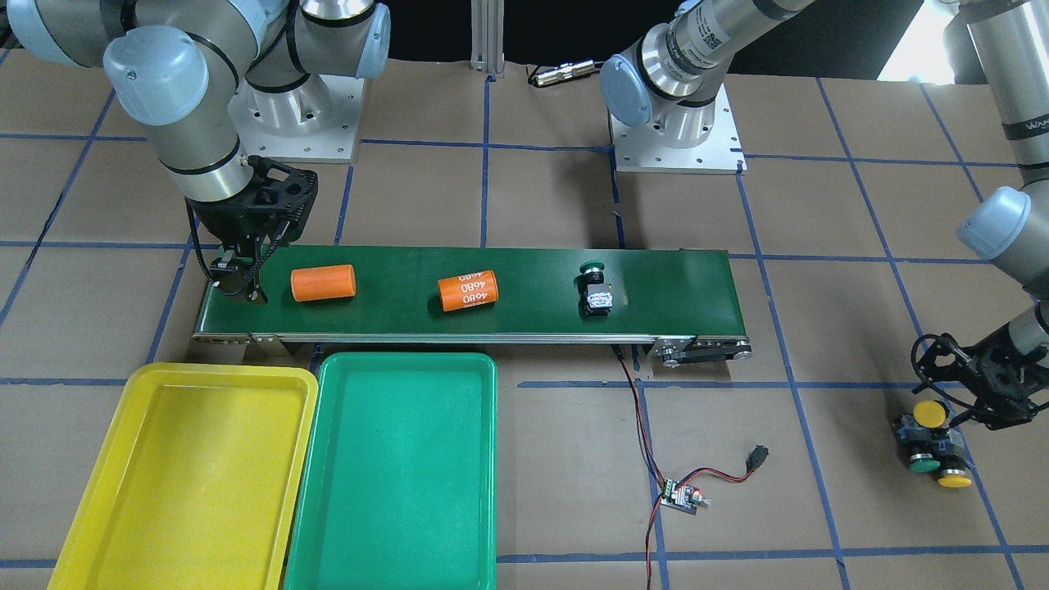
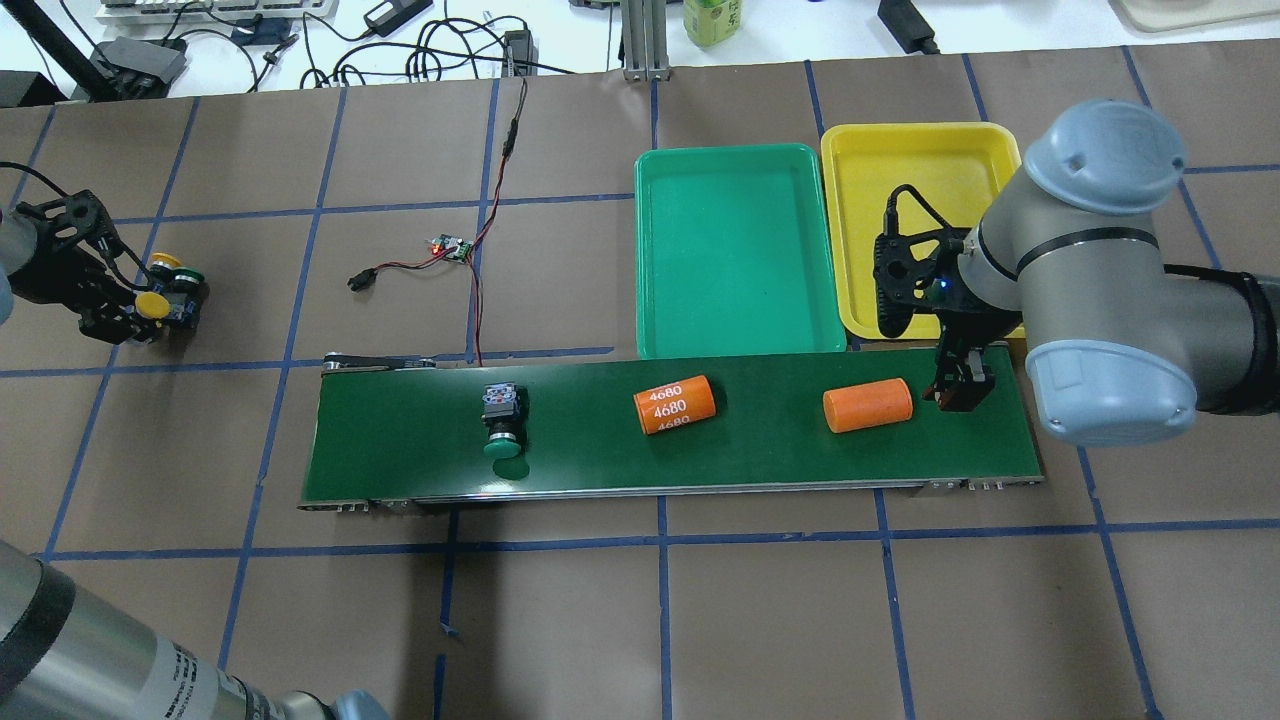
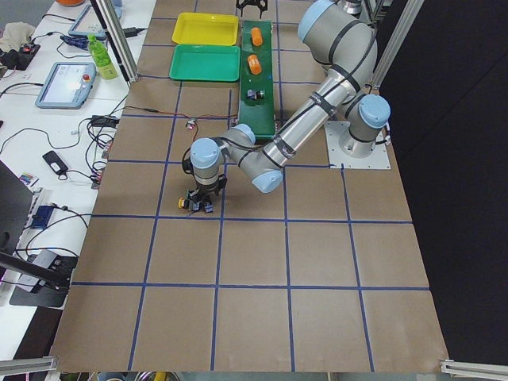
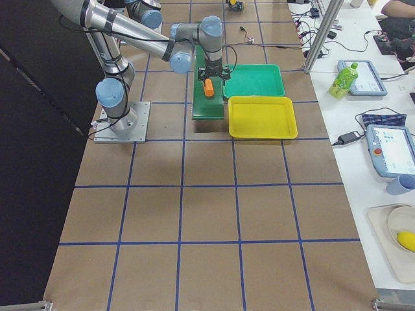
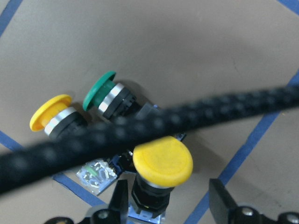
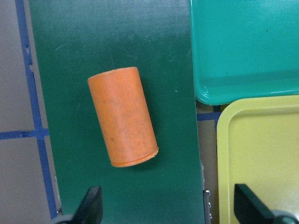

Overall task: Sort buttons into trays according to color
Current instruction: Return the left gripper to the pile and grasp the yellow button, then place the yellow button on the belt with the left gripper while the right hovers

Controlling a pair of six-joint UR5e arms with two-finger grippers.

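Three buttons sit clustered on the table: a yellow one (image 5: 162,161), a second yellow one (image 5: 51,112) and a green one (image 5: 100,88). My left gripper (image 5: 170,203) is open, with its fingers on either side of the nearest yellow button (image 1: 928,412). A fourth button, green (image 1: 594,287), lies on the conveyor belt (image 1: 524,319). My right gripper (image 6: 168,210) is open and empty over the belt's end, beside an orange cylinder (image 6: 122,115). The yellow tray (image 1: 184,483) and the green tray (image 1: 393,467) lie side by side, both empty.
A second orange cylinder marked 4680 (image 1: 468,291) lies mid-belt. A small wired circuit board (image 1: 682,496) lies on the table between the green tray and the button cluster. Blue tape lines grid the brown table.
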